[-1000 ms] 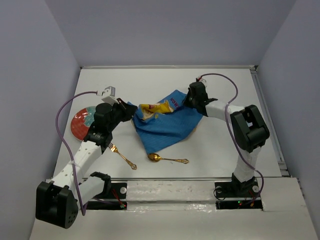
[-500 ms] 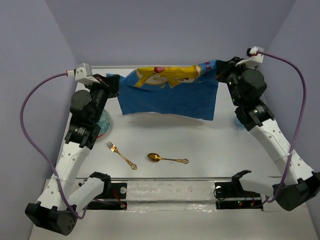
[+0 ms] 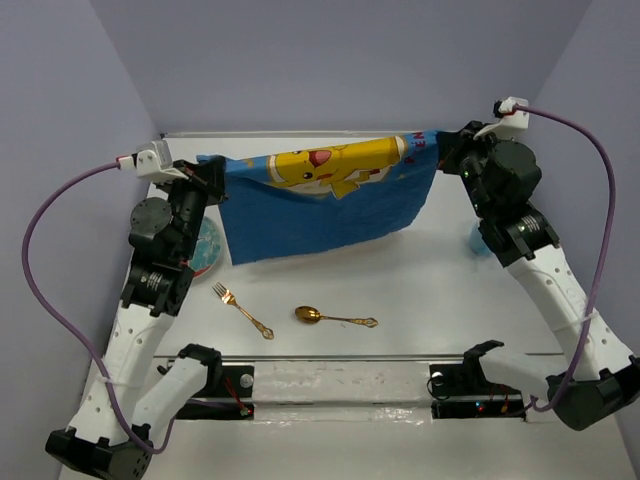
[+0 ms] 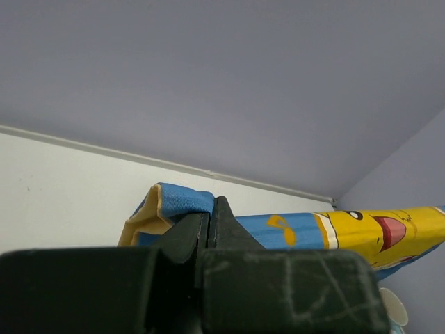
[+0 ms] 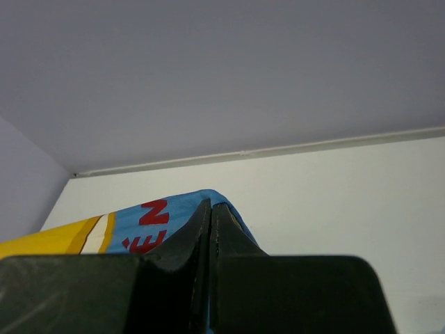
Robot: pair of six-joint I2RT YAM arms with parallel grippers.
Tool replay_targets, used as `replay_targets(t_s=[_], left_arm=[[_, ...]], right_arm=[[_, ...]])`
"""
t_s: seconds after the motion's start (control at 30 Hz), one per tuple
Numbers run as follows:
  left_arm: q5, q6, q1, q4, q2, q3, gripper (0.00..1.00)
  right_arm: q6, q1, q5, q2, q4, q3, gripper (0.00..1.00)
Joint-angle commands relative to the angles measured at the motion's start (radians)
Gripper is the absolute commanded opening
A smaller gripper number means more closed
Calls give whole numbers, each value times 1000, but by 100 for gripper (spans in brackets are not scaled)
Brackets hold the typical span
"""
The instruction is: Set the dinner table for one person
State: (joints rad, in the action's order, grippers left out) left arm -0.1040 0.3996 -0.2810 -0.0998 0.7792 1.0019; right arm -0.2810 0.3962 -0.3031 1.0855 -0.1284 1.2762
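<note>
The blue cartoon-printed placemat (image 3: 310, 205) hangs stretched in the air over the white dinner table (image 3: 400, 290). My left gripper (image 3: 212, 170) is shut on its left corner (image 4: 177, 202). My right gripper (image 3: 440, 140) is shut on its right corner (image 5: 177, 212). A gold fork (image 3: 241, 309) and a gold spoon (image 3: 333, 318) lie on the table near the front. A plate (image 3: 208, 248) shows partly behind my left arm. A pale blue cup (image 3: 477, 241) shows partly behind my right arm.
Grey-lilac walls close the table on the left, back and right. A metal strip runs along the table's front edge (image 3: 340, 357), with both arm bases just in front of it. Purple cables loop out from both wrists.
Both grippers still hold the placemat up. The left arm has shifted a little left and risen, and the cloth now hangs flatter, with the yellow cartoon more in view.
</note>
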Motion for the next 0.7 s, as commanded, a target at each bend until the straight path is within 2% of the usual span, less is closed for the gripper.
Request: replay_targets(t_s=[0.0, 0.13, 0.2, 0.37, 0.53, 0.63, 0.67], left_arm=[[-105, -33, 13, -112, 63, -36, 0], [-83, 25, 52, -190, 213, -13, 0], [-30, 70, 86, -216, 312, 23, 0], [32, 99, 160, -206, 521, 257, 0], [58, 94, 169, -196, 555, 397, 0], [44, 81, 175, -218, 523, 363, 0], [50, 88, 178, -254, 513, 306, 0]], right_arm=[[-12, -82, 14, 60, 24, 2, 0], [-53, -129, 135, 174, 67, 55, 0], [-72, -164, 195, 271, 76, 145, 0], [-76, -230, 294, 464, 44, 398, 0], [-49, -244, 294, 550, -8, 600, 0], [-35, -253, 295, 534, -13, 606, 0], [-34, -254, 295, 518, -7, 566, 0]])
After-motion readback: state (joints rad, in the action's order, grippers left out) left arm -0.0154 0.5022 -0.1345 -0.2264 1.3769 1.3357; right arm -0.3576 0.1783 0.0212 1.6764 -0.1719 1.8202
